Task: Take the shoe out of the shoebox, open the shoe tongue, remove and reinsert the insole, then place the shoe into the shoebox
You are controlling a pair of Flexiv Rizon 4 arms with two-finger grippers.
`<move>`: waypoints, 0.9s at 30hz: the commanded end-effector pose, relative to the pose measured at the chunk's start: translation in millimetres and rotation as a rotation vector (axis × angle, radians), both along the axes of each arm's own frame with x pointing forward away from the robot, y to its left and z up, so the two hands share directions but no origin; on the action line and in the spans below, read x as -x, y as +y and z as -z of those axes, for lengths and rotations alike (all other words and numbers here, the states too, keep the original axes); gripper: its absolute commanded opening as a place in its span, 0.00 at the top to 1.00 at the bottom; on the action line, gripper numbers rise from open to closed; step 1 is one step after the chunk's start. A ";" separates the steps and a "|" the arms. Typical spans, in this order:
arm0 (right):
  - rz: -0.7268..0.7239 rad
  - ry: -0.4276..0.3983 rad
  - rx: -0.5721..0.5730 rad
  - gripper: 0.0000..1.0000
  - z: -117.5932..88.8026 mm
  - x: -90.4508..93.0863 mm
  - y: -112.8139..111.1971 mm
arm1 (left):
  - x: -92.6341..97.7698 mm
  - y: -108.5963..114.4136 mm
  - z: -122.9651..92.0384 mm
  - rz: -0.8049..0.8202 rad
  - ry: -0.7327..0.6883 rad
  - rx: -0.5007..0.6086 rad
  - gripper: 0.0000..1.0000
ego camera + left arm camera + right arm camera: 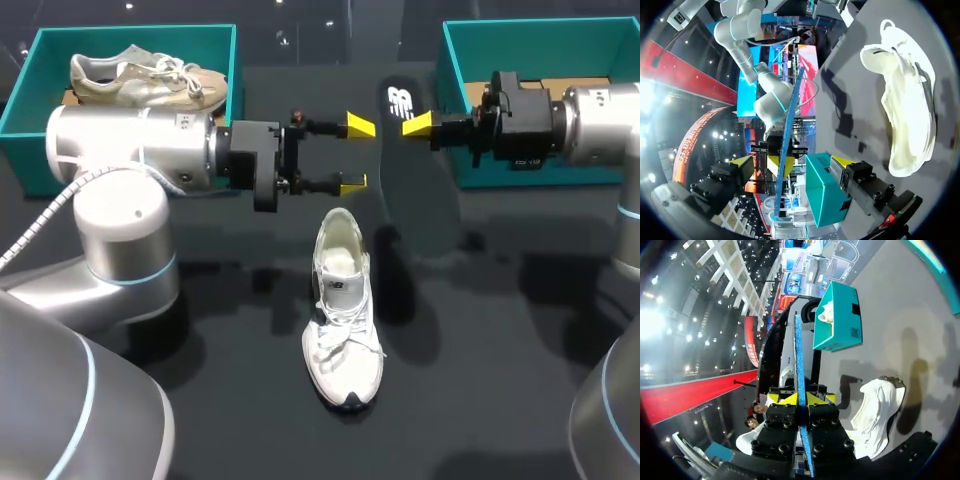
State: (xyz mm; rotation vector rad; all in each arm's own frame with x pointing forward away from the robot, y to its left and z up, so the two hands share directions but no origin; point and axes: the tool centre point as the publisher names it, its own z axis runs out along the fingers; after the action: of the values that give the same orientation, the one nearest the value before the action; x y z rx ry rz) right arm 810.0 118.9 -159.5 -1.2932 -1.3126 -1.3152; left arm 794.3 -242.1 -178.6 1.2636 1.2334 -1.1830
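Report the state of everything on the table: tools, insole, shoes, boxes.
insole: out of the shoe, held in the air
left tool: open, holding nothing
right tool: shut on the insole
shoe: upright on the table, outside both boxes
left box: open, no lid
right box: open, no lid
second shoe: lying in the left box

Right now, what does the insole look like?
The insole is a thin, flat, foot-shaped pad, dark grey on its face with a white logo near one end, blue along its edge. It is out of the shoe, held flat above the table. Only the right gripper touches it, pinching it near the logo end.
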 end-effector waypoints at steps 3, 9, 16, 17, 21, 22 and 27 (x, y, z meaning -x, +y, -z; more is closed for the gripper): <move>-0.019 0.027 -0.025 1.00 12.5 -17.1 10.3 | -1.5 -10.3 4.0 -0.005 -0.008 0.029 0.10; 0.002 0.070 -0.033 1.00 17.8 -21.5 13.3 | -1.9 -13.4 4.1 -0.015 -0.014 0.039 0.29; 0.011 0.096 -0.038 1.00 22.0 -23.8 17.9 | -5.0 -16.5 3.8 -0.036 -0.024 0.045 0.42; 0.012 0.099 -0.039 1.00 22.2 -24.1 18.3 | -5.3 -16.8 3.8 -0.044 -0.025 0.046 0.42; 0.020 0.107 -0.042 1.00 23.6 -24.4 19.1 | -7.5 -19.9 5.7 -0.054 -0.022 0.044 0.52; 0.021 0.108 -0.043 1.00 23.8 -24.5 19.3 | -7.9 -20.8 6.2 -0.060 -0.024 0.040 0.53; 0.026 0.115 -0.045 1.00 24.7 -24.9 20.6 | -10.9 -24.1 9.6 -0.068 -0.022 0.036 0.58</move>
State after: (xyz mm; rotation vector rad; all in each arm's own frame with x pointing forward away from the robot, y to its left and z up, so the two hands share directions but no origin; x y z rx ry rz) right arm 835.1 137.3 -183.0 -1.3364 -1.1843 -1.2611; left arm 804.0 -260.1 -186.5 1.1996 1.2230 -1.1391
